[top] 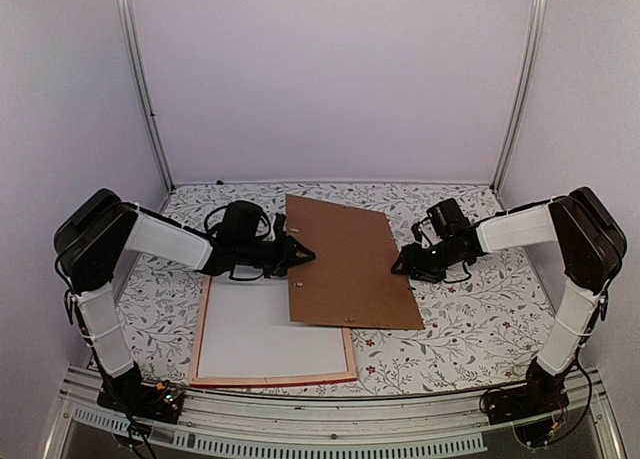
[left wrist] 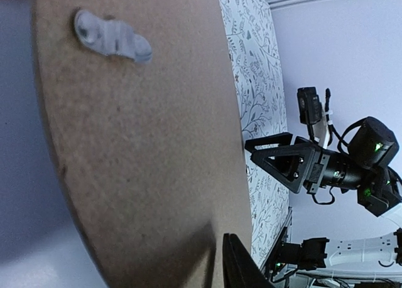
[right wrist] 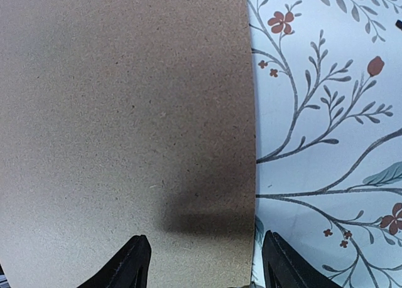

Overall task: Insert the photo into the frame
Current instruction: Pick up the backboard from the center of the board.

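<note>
The frame (top: 274, 381) lies flat at the front left, its thin reddish rails around a plain white sheet (top: 268, 334); this looks like the photo's white back. The brown backing board (top: 350, 264) lies askew, over the frame's far right corner. My left gripper (top: 303, 254) is at the board's left edge. In the left wrist view one finger (left wrist: 240, 266) is above the board (left wrist: 144, 144) and the other is hidden under it. My right gripper (top: 401, 264) is open, its fingertips (right wrist: 137, 263) apart over the board's right edge (right wrist: 125, 112).
A small metal tab (left wrist: 113, 38) sits on the board near my left gripper. The floral tablecloth (top: 480, 319) covers the table. White walls and two metal posts (top: 520, 79) enclose the back and sides.
</note>
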Motion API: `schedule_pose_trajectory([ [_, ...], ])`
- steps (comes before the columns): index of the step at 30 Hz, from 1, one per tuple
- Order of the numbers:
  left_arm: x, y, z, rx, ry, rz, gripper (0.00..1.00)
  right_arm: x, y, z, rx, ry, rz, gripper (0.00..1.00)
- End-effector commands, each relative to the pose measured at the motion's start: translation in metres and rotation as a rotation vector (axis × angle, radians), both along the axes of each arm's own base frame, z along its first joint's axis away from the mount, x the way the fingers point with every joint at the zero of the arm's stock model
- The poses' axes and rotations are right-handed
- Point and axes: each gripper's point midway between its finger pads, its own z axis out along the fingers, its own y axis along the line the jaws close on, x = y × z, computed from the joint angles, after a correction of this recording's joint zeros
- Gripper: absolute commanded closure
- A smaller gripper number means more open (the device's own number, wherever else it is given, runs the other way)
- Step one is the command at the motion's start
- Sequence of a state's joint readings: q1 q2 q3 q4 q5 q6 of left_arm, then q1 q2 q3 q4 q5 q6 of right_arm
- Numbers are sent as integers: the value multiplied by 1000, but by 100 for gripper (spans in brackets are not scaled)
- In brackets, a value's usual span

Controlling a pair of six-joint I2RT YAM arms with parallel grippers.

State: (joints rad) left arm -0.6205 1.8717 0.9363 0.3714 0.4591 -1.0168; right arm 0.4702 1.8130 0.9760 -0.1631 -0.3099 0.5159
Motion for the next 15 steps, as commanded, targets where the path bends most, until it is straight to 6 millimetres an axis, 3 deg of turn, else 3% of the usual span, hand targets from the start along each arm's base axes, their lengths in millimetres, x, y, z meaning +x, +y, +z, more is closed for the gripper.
schedule_pose_trajectory([
  [1,10,1,34,-42,-78,-1,75,-9,-3,-17,-33,56,9,35],
  [10,6,4,46,-74,-85,-10,90,-10,-4,-16,-38,58,9,35],
  [12,3,5,52,-89,-88,-18,98,-10,-4,-13,-38,54,11,35],
  [15,-3,8,65,-122,-91,-27,100,-8,-3,2,-31,28,18,35],
])
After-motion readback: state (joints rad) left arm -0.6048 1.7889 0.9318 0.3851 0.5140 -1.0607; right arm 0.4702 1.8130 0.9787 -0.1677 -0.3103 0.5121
